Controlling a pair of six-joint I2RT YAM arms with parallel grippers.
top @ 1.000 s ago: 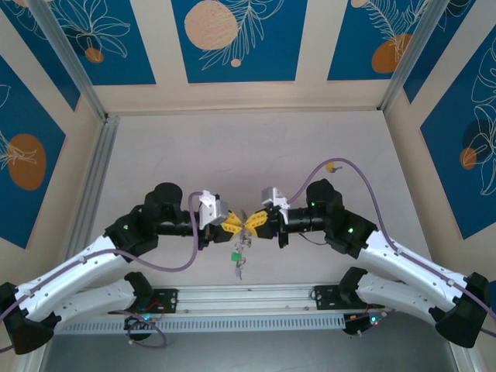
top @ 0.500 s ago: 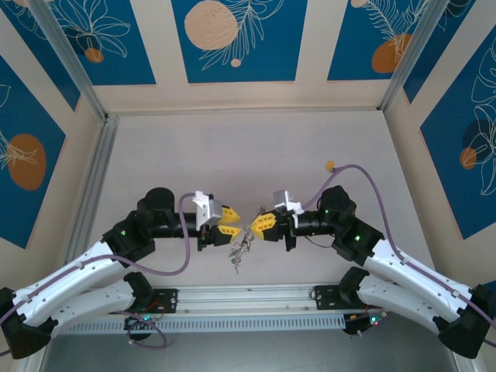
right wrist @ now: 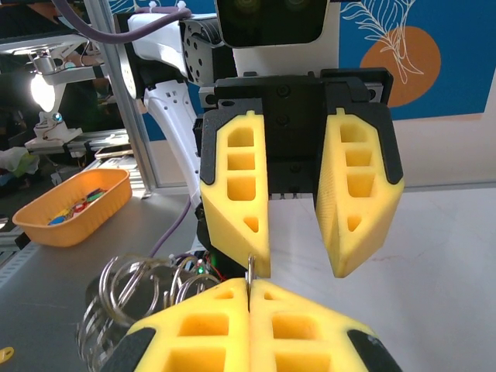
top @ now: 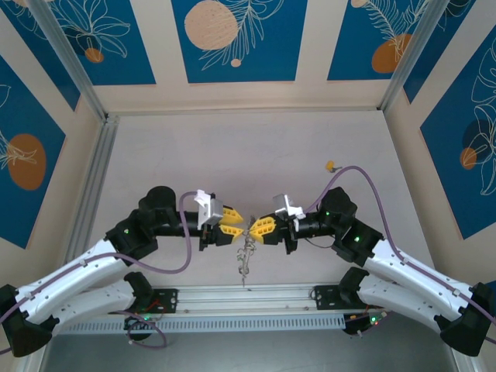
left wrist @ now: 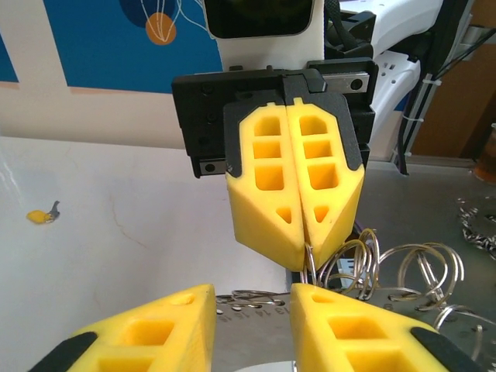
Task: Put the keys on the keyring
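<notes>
**Keyring pinched on the right, left fingers apart**

In the top view we see the two arms meeting tip to tip over the near middle of the table. The left gripper and the right gripper face each other, their yellow tips just beside one another.

The right gripper's fingers are pressed flat together, and a thin wire of the keyring is caught at their tip. From that pinch the keyring hangs down as a thin grey tangle towards the near edge of the table. From the wrist cameras we see it as several overlapping loops of wire bunched below and beside the right gripper's tip.

The left gripper's fingers stand apart with a clear gap between them, and we see nothing held in that gap. The pinched wire rises just in front of the tip of one of them; we cannot tell whether it touches.

We cannot make out the keys in the hanging bunch; it is too small from above.

A small yellow piece lies on the table, well apart on the right. An orange tray with coloured bits sits off the table behind the left arm.
</notes>
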